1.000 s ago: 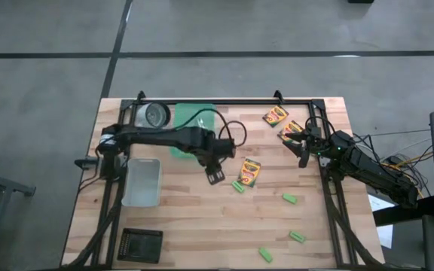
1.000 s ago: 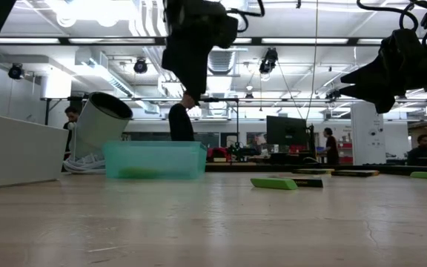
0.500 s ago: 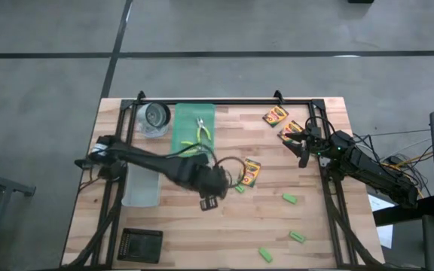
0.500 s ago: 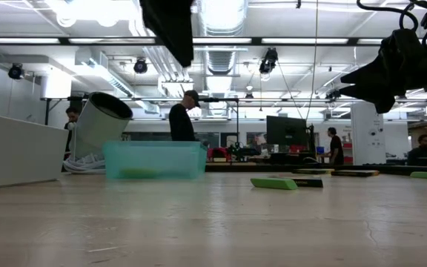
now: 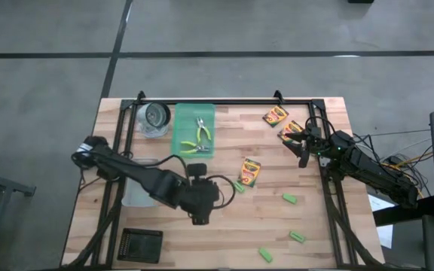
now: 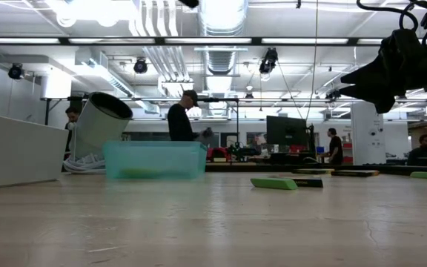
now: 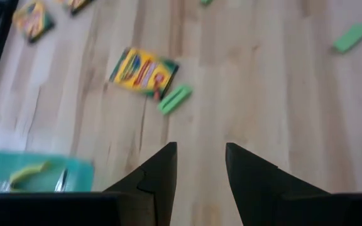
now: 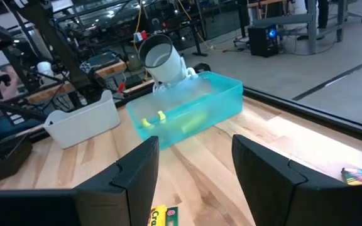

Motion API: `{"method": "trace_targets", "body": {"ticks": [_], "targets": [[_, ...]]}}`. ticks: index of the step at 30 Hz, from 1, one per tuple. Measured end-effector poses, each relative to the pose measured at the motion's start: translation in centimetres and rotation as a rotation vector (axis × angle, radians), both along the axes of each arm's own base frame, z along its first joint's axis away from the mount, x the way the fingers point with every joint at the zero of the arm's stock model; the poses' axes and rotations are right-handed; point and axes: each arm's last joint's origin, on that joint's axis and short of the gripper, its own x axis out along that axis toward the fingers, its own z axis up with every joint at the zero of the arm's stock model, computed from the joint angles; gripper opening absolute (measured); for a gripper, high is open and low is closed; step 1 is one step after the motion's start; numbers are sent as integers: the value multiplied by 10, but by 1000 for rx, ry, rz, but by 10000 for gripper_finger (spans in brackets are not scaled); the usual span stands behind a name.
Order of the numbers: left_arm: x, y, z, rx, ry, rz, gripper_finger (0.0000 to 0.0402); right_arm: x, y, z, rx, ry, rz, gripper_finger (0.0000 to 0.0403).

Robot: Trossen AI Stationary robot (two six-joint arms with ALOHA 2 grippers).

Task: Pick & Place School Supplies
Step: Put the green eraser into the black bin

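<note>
lying inside the teal tray (image 5: 192, 120) at the table's back are two pliers (image 5: 200, 129), while one crayon box (image 5: 249, 172) rests mid-table with a green block (image 5: 238, 185) just beside it. two more crayon boxes (image 5: 275, 116) sit near the back right edge, and three other green blocks (image 5: 289, 199) are scattered toward the front right. the left gripper (image 7: 197, 157) hovers over bare wood, fingers spread and holding nothing. the right gripper (image 5: 305, 149) hangs near the back-right crayon boxes, fingers apart, empty.
</note>
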Motion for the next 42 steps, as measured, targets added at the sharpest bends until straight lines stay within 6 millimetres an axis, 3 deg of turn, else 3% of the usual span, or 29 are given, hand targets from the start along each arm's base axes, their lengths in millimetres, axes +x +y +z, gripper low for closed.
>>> {"method": "trace_targets", "body": {"ticks": [6,12,16,20,25,34,42], "targets": [[-5,2,-8,-3,-121,-160,140,0,0,0,0,1,0,196],[-12,18,-15,128,-359,-428,140,0,0,0,0,1,1,196],[-18,35,-21,42,-562,-371,140,0,0,0,0,1,1,196],[-20,48,-42,19,-655,-353,140,0,0,0,0,1,0,196],[-20,62,-59,46,-639,-382,140,0,0,0,0,0,1,196],[-5,95,-60,98,-530,-314,140,0,0,0,0,0,1,196],[12,112,-81,76,-466,-364,140,0,0,0,0,0,0,196]]}}
